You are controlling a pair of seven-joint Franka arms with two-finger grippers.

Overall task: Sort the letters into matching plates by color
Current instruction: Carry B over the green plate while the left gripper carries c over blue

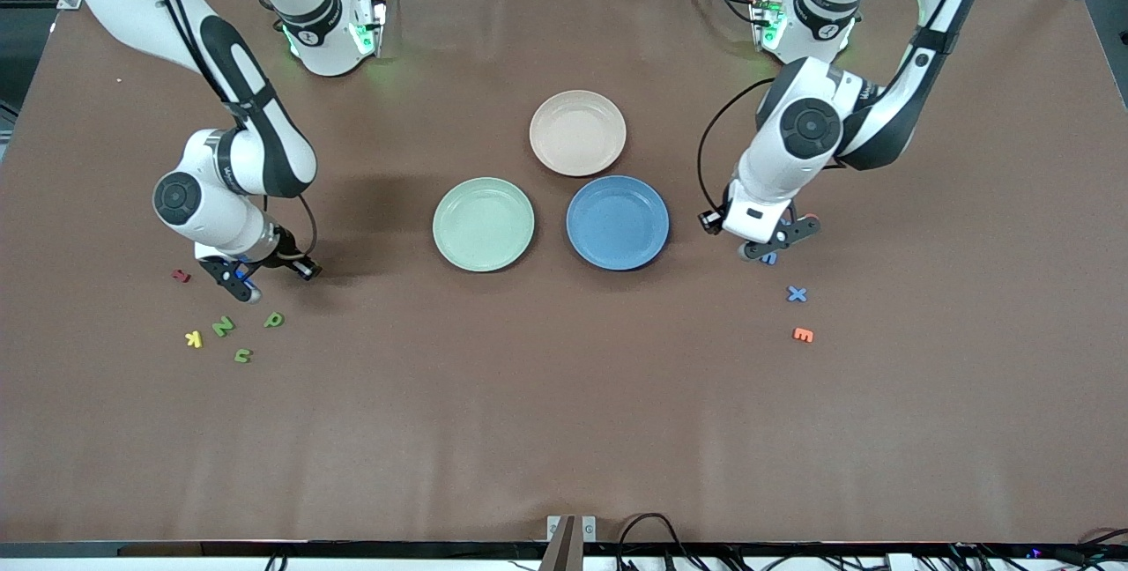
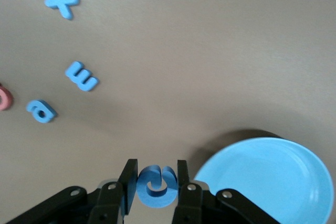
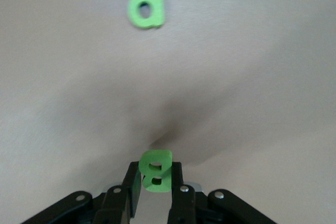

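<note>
Blue C [image 2: 155,187] pinched in left hand [image 2: 156,182] | green B [image 3: 156,171] pinched in right hand [image 3: 155,179]

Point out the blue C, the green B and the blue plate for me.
blue C [image 2: 155,186], left wrist view, on its curved body between the fingers.
green B [image 3: 155,170], right wrist view, on its face.
blue plate [image 1: 617,222], front view, on its bare middle.

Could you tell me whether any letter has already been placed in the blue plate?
No, the blue plate holds nothing in the front view, and the left gripper is shut on the blue C.
</note>
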